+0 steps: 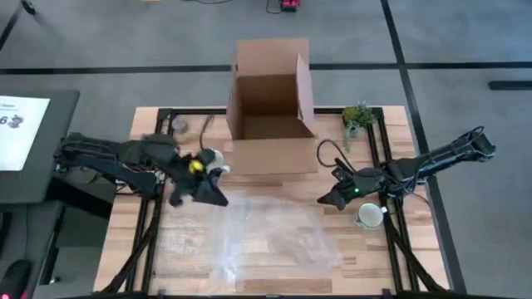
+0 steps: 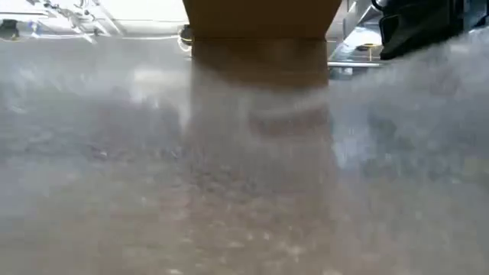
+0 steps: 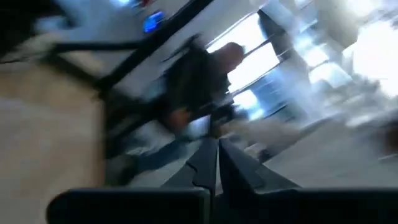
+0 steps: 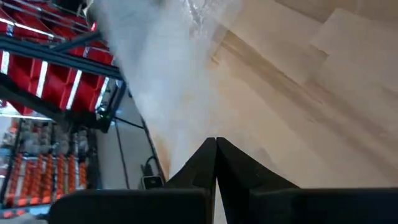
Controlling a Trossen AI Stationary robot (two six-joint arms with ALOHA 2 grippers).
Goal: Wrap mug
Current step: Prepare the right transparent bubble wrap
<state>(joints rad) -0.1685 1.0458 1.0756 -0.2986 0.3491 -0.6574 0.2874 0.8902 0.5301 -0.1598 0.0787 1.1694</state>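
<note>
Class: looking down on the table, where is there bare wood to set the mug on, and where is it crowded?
Bare wood lies along the left edge of the table, beside the plastic sheet, and at the right front corner below the mug. It is crowded at the back, where the cardboard box and small plant sit, and over the middle, where the left gripper and right gripper are.

This is a lab or workshop. A wooden bench (image 1: 274,266) on a black metal frame stands on grey carpet marked with dark tape lines (image 1: 397,41). Red storage bins (image 4: 37,81) fill racks beyond the bench, a monitor (image 1: 21,124) sits to one side, and a person (image 3: 199,81) stands near bright windows.
</note>
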